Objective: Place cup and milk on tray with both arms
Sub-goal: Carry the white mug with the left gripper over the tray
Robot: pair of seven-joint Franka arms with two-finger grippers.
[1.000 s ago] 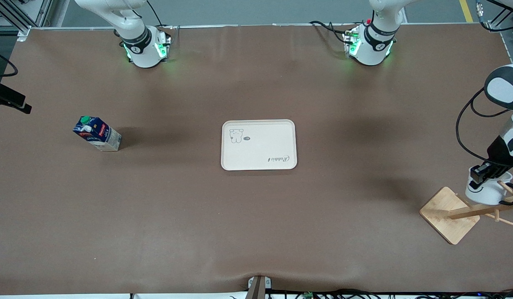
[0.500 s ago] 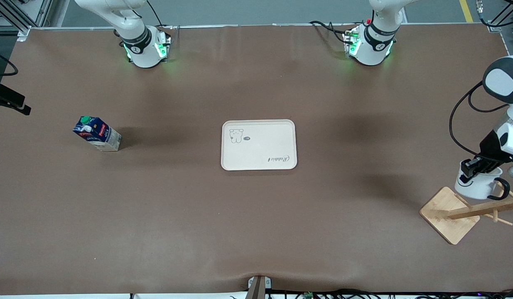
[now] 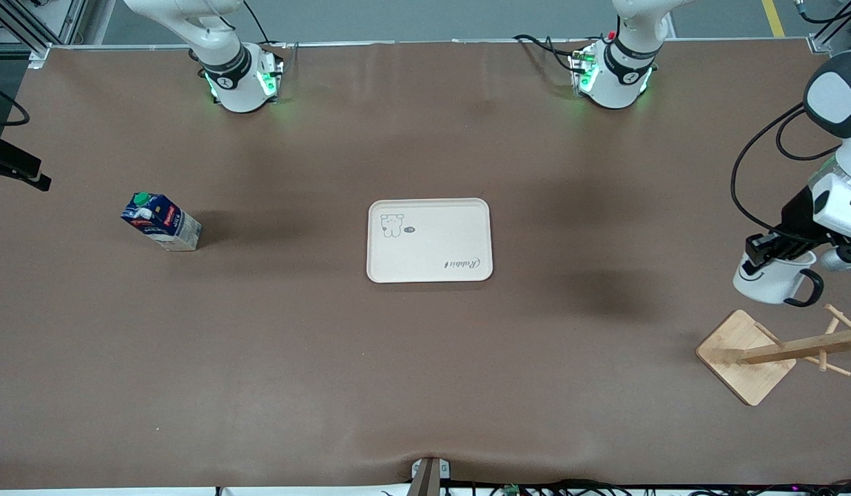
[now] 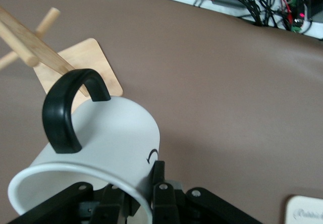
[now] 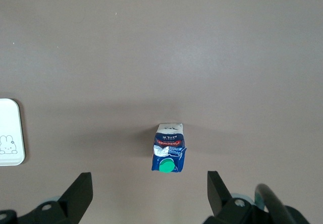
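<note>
The cup (image 3: 770, 282), white with a smiley face and a black handle, hangs tilted in my left gripper (image 3: 766, 249), in the air just off the wooden rack, at the left arm's end of the table. In the left wrist view the fingers (image 4: 159, 183) pinch the cup's (image 4: 111, 133) rim. The milk (image 3: 160, 222) stands on the table toward the right arm's end. My right gripper (image 5: 149, 193) is open and empty, high over the milk (image 5: 169, 153). The cream tray (image 3: 429, 240) lies bare at the table's middle.
The bamboo rack (image 3: 745, 355) with its wooden pegs stands below the cup, nearer the front camera, and shows in the left wrist view (image 4: 75, 67). A tray corner shows in the right wrist view (image 5: 9, 133). Cables run along the table's edge.
My left gripper has lifted the cup off the rack's peg and carried it up and away from the rack, toward the tray's side. The milk and tray have not moved.
</note>
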